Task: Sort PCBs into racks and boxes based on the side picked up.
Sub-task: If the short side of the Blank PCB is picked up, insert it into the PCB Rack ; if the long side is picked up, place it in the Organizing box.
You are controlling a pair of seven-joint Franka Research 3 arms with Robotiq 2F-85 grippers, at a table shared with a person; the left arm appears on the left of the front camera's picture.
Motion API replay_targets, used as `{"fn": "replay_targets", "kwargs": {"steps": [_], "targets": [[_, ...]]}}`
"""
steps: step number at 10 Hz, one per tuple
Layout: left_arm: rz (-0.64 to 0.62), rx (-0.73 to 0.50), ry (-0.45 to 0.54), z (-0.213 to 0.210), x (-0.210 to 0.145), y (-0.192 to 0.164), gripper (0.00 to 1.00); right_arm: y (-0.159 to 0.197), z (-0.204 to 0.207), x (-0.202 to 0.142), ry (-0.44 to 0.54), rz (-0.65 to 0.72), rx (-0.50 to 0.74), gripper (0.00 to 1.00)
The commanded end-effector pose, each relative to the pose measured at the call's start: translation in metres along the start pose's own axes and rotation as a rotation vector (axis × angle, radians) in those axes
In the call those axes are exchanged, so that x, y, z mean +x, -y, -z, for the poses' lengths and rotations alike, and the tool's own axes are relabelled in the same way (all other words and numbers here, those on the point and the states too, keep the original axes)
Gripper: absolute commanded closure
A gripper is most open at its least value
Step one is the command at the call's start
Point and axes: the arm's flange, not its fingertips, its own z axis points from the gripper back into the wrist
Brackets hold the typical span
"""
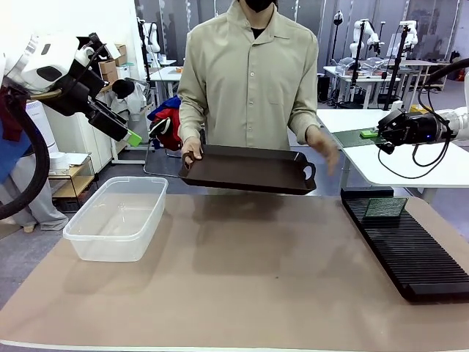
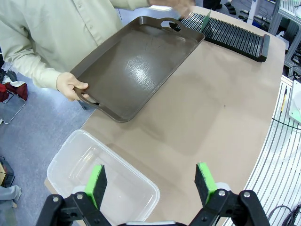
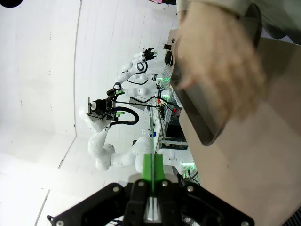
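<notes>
Brown tabletop bears box and rack; left claw released, right claw clenched.

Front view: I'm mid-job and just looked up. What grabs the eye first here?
The person holds a dark brown tray above the far edge of the table, one hand on its handle. A green PCB sits in the far end of the black rack on the right; the clear box stands on the left. The left gripper is raised and open, the right gripper raised and shut.
</notes>
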Motion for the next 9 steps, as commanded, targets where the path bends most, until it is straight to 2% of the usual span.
{"fn": "replay_targets", "kwargs": {"steps": [1, 7, 9], "targets": [[-0.004, -0.008, -0.002, 0.000, -0.001, -0.002, 0.00, 0.000, 0.000, 0.000, -0.004, 0.000, 0.005, 1.00], [-0.004, -0.008, -0.002, 0.000, -0.001, -0.002, 0.00, 0.000, 0.000, 0.000, 0.000, 0.000, 0.000, 0.98], [-0.004, -0.008, -0.002, 0.000, -0.001, -0.002, 0.00, -0.019, -0.004, -0.011, -0.021, -0.200, -0.001, 0.98]]}}
